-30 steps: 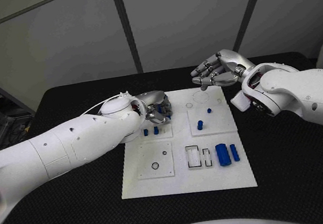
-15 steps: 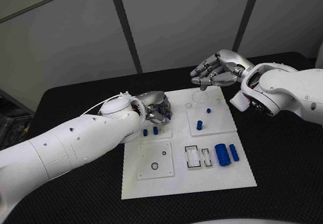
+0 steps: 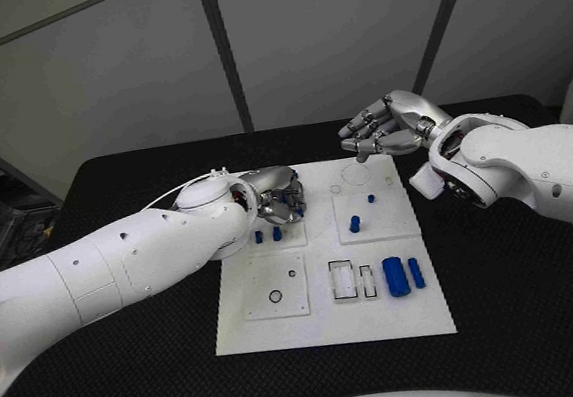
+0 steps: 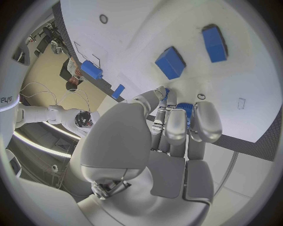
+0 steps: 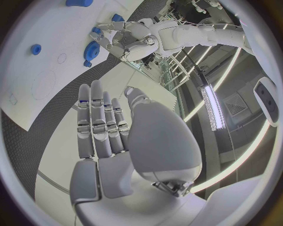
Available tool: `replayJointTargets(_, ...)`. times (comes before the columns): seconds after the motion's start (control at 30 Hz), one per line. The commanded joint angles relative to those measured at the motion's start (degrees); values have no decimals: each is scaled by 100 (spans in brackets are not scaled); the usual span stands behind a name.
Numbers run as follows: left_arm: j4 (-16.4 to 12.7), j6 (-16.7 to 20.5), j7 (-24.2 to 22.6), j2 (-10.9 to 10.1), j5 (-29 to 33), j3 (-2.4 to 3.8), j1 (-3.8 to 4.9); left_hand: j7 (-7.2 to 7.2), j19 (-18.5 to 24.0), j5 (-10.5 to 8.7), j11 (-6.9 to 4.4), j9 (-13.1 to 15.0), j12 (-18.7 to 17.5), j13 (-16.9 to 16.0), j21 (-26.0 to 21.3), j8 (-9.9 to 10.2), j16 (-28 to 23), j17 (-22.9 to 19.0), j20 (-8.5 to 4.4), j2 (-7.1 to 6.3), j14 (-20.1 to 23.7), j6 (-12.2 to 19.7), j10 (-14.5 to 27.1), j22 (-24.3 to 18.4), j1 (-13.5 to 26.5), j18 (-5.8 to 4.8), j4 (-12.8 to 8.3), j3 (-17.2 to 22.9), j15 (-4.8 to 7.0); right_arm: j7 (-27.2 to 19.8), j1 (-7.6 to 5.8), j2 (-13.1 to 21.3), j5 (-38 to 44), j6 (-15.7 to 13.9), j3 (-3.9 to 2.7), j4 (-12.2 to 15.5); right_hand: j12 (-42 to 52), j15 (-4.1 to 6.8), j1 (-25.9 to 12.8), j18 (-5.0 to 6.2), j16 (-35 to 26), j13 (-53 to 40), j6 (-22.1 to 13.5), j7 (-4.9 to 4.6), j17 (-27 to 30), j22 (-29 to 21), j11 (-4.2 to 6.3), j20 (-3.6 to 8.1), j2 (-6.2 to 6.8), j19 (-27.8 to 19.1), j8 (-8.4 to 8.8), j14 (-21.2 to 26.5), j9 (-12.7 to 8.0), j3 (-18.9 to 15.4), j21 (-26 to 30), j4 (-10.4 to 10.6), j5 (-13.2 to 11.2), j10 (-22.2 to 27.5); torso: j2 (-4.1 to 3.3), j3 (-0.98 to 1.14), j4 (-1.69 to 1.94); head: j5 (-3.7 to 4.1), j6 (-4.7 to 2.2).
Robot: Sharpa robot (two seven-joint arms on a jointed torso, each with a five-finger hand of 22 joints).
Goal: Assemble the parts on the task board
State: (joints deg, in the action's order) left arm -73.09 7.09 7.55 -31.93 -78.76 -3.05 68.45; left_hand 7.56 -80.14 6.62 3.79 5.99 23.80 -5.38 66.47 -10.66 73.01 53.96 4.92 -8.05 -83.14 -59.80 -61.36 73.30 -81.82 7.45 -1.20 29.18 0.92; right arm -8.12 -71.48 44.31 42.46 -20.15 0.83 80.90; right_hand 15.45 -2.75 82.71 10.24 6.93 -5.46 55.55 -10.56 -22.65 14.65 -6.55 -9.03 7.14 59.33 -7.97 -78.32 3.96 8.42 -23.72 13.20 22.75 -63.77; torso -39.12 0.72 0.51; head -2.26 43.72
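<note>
the left arm reaches in across the table, its left hand (image 3: 276, 194) turned down, fingers (image 4: 175, 126) curled close together with a blue piece pinched at their tips. the right arm comes in bent at the wrist; the right hand (image 3: 390, 126) hovers raised, its fingers (image 5: 97, 123) held straight and side by side, holding nothing.

Black table (image 3: 139, 382), grey wall panels (image 3: 320, 32)
</note>
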Motion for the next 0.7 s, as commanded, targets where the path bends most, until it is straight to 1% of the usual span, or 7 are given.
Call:
replayJointTargets(0.03,-103,100,-100,-82,55,61,6,16,18,3,0,-10,-48,4,26,41,33,-1,-8,5,16,-39,-57,11,42,-211,1,29,-13,-25,-9,2,9,30,-3,-12,-28,5,10,20,-34,8,13,-23,8,-6,-3,-3,-27,45,-10,-23,-5,22,31,-1,31,15,2,2,-1,-1,-14)
replayJointTargets(0.1,-148,105,-90,-119,66,131,6,18,17,2,1,-11,-55,6,28,44,37,3,-7,3,14,-43,-61,14,50,-211,2,29,-14,-24,-9,6,9,29,-3,-17,-28,5,10,20,-34,8,13,-23,8,-6,-3,-3,-27,45,-10,-23,-5,22,31,-1,31,15,0,4,0,1,-18)
replayJointTargets(0.23,-273,100,-58,-226,106,280,5,22,15,1,4,-12,-69,8,33,49,46,14,-4,-2,10,-53,-72,20,67,-212,3,31,-17,-23,-9,11,9,27,-3,-28,-29,5,10,20,-39,12,14,-23,7,-8,-3,-3,-32,47,-11,-26,-5,29,34,0,31,13,-1,-1,11,8,-26)
replayJointTargets(0.33,-369,69,-29,-325,147,351,5,23,12,1,4,-14,-78,9,38,53,50,16,-3,-3,8,-61,-81,25,76,-213,2,33,-18,-19,-9,15,14,29,-3,-35,-30,5,10,20,-46,20,15,-23,7,-10,-3,-3,-38,50,-12,-29,-5,40,37,1,30,10,0,1,16,-4,-33)
replayJointTargets(0.47,-472,23,14,-453,245,392,3,25,15,1,6,-16,-87,11,32,59,49,9,-2,-6,8,-62,-84,23,84,-212,3,35,-19,-16,-9,22,49,21,-3,-44,-30,5,10,20,-46,20,15,-23,7,-10,-3,-3,-38,50,-12,-29,-5,40,37,1,30,10,-2,-1,8,13,-30)
replayJointTargets(0.6,-561,-16,60,-586,294,409,2,27,14,2,8,-18,-98,14,34,66,49,3,0,-8,9,-61,-85,25,91,-212,2,37,-20,-15,-8,30,63,15,-3,-49,-30,5,9,20,-48,22,16,-23,6,-11,-3,-3,-39,51,-13,-30,-5,42,38,1,29,9,-7,-4,5,14,-29)
replayJointTargets(0.7,-606,-67,102,-691,318,416,2,27,14,2,8,-18,-98,14,34,66,49,3,0,-8,9,-61,-85,25,91,-212,2,37,-21,-15,-8,34,68,14,-3,-52,-30,5,9,20,-48,22,16,-23,6,-11,-3,-3,-39,51,-13,-30,-5,42,38,1,29,9,-3,-1,3,10,-29)
